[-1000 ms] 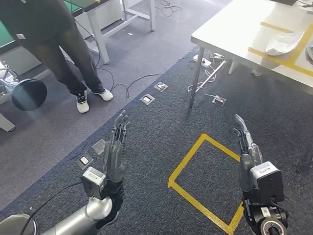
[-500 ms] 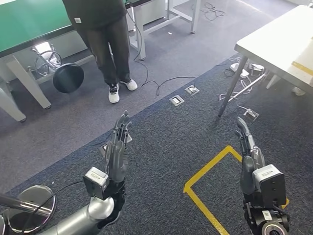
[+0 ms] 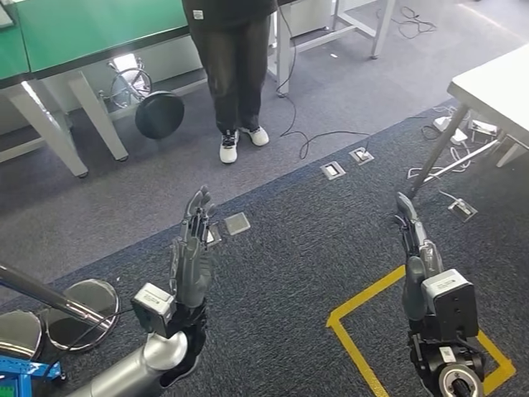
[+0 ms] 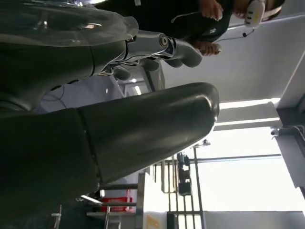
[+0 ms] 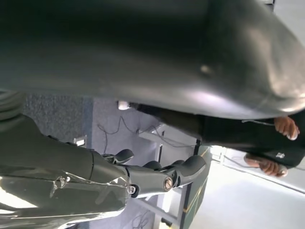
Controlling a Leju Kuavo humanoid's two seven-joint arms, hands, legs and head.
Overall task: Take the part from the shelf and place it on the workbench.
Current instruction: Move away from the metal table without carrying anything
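1. Currently empty, both of them: left robot hand raised over dark carpet, fingers upright and slightly apart, holding nothing; right robot hand likewise raised, fingers extended and spread a little, gripping nothing.
2. At the bottom-left corner, beyond the left robot hand, just the edge of a blue shelf with a green bin; no part to be made out, so direction from either robot hand, long axis of the part, and nearer arm cannot be told.
3. Ahead and to the left, a green-topped surface on grey legs, with a black round stool tipped beside it.
4. Straight ahead, a person in dark trousers and white shoes, standing just past the carpet edge.
5. At far right, corner of a white surface, cables and a power strip beneath it.
6. Near the right robot hand, yellow tape square on the carpet; between the hands, metal floor sockets.
7. Judged stage: walking or turning to reach the shelf, grasp not yet begun; likely need is locating the part before either arm can be chosen.
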